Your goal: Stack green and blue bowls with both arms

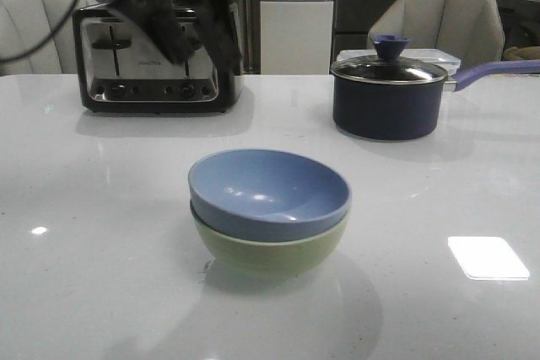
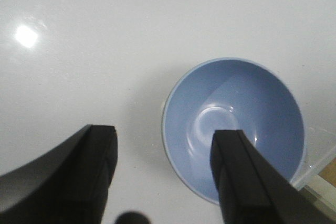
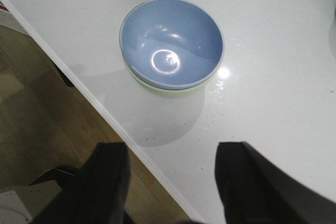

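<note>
The light blue bowl (image 1: 268, 191) sits nested inside the pale green bowl (image 1: 270, 249) at the middle of the white table. The stack also shows in the right wrist view, blue bowl (image 3: 170, 40) over a sliver of green bowl (image 3: 157, 88). In the left wrist view only the blue bowl (image 2: 236, 119) shows. My left gripper (image 2: 164, 145) is open and empty, held above the bowl's edge; its arm is a dark blur (image 1: 173, 6) at the upper left of the front view. My right gripper (image 3: 170, 161) is open and empty over the table's front edge.
A black-and-chrome toaster (image 1: 156, 61) stands at the back left. A dark navy lidded saucepan (image 1: 390, 94) with a purple handle stands at the back right. The table edge (image 3: 105, 114) and wooden floor show in the right wrist view. Chairs stand behind the table.
</note>
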Available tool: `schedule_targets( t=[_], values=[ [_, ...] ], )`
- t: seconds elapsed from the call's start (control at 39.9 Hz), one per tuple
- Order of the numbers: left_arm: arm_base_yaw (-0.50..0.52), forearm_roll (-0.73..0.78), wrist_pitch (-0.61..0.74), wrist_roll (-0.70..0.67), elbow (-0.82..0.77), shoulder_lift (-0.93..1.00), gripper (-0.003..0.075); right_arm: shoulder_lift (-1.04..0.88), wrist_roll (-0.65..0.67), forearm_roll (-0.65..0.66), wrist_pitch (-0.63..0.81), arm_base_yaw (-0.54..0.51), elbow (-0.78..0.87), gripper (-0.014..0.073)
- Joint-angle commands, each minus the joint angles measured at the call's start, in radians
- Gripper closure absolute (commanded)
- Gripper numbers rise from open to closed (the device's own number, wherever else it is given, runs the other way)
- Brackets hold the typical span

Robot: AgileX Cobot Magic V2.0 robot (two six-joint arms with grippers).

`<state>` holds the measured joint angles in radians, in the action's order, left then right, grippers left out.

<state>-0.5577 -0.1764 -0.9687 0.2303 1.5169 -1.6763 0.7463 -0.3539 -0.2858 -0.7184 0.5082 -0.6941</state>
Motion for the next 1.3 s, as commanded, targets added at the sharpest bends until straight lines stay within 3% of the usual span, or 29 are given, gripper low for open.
schedule_targets(
  t=[0.0,0.23,0.58,0.95,1.13,1.28],
  values=[
    [-0.009,0.02,0.012,0.0,-0.003,0.155,0.0264,-0.006,-0.012,-0.011,0.068,0.0,-0.027,0.0115],
    [-0.009,0.044,0.068,0.0,-0.153,0.385,0.0264,-0.006,-0.012,-0.011,0.073,0.0,-0.027,0.0115],
    [-0.009,0.117,0.239,0.0,-0.546,0.731,0.0264,-0.006,-0.011,0.015,0.076,-0.029,-0.027,0.0115],
    [-0.009,0.118,0.296,-0.01,-0.845,1.014,0.0264,-0.006,-0.011,0.015,0.069,-0.029,-0.027,0.0117],
    [-0.009,0.12,0.308,-0.01,-0.869,1.027,0.0299,-0.006,-0.011,0.015,0.06,-0.029,-0.027,0.0248],
    [-0.009,0.12,0.325,-0.01,-0.869,1.023,0.0445,-0.006,-0.011,0.015,0.047,-0.029,-0.027,0.0413]
  ],
)
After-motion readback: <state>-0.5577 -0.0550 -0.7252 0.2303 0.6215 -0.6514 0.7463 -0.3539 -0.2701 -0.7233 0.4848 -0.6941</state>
